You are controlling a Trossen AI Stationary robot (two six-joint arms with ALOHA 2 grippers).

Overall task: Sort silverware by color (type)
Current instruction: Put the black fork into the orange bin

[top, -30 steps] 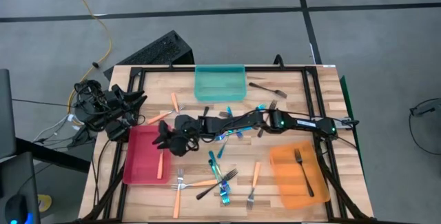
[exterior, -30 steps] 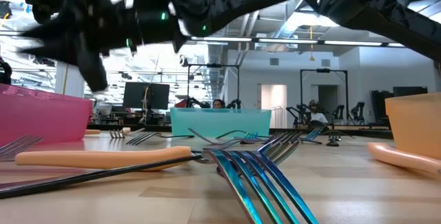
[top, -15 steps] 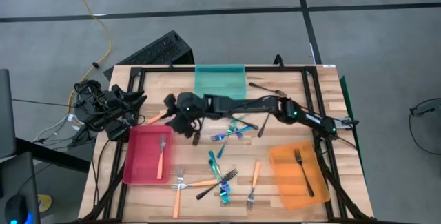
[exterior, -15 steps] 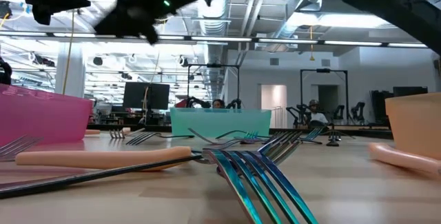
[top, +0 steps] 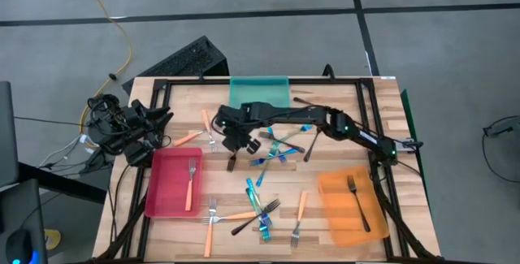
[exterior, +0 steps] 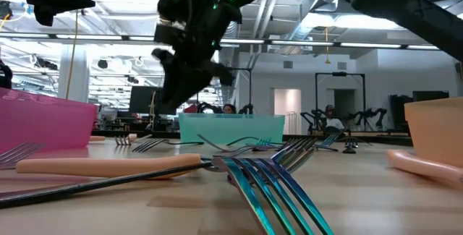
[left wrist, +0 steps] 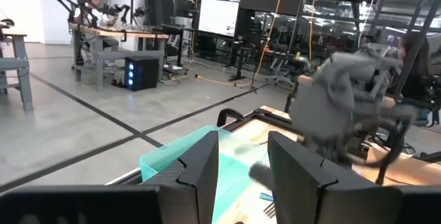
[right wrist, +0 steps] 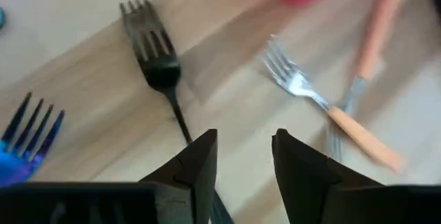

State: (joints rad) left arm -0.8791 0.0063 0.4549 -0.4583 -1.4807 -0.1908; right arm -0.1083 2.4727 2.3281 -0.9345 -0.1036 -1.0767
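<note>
1. My right gripper (top: 233, 138) is upper-centre of the high view, just below the teal tray (top: 260, 101); fingers parted, holding nothing. In my wrist view a black fork (right wrist: 157, 72) and an orange-handled fork (right wrist: 331, 110) lie on the wood ahead of it.
2. My left gripper (left wrist: 241, 165) is parked off the table's left edge, fingers apart, empty.
3. Done so far: red tray (top: 172, 184) at lower left holds one orange-handled fork (top: 189, 184); orange tray (top: 351, 203) at lower right holds one black fork (top: 357, 203). The teal tray looks empty.
4. Left: nearly everything. Blue forks (top: 276, 150) are scattered mid-frame, and a mixed pile (top: 258, 211) of orange, black and blue sits bottom centre. Loose orange forks lie upper left of the table, black ones upper right.
5. My judgement: early stage, two forks sorted and most still on the table. The black fork (top: 232, 160) just below my gripper looks the likely next pick.
</note>
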